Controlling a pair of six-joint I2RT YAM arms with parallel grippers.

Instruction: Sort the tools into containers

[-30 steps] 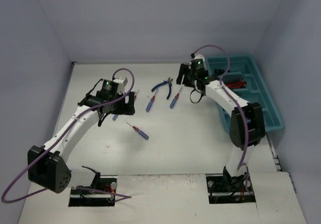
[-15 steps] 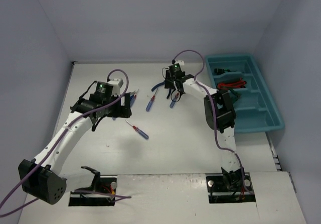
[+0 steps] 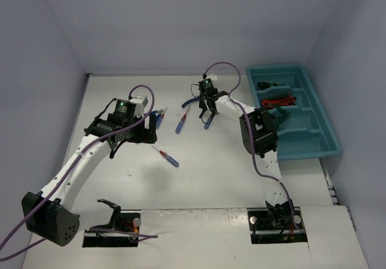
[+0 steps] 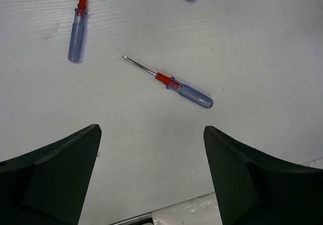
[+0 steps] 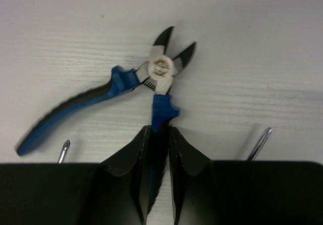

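Right end effector (image 5: 157, 134) is pinched tight on one handle of the blue-handled pliers (image 5: 160, 68). The other handle sticks out sideways, out on the white bench (image 3: 211, 178), left of the teal tray (image 3: 325, 137). Left end effector (image 4: 151, 139) is spread wide with nothing in it, hovering over a blue screwdriver (image 4: 176, 86) with a red collar. A second screwdriver (image 4: 76, 33) lies nearby. The tray's got a red tool (image 3: 278, 102) and a black tool (image 3: 265, 87) in its far compartments.

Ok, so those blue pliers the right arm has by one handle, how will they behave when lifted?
The right pincer grips only one handle of the blue pliers, so the free handle may swing about the pivot. The metal head sits beyond the grip and will likely dip. The rubbery-looking handle should resist slipping.
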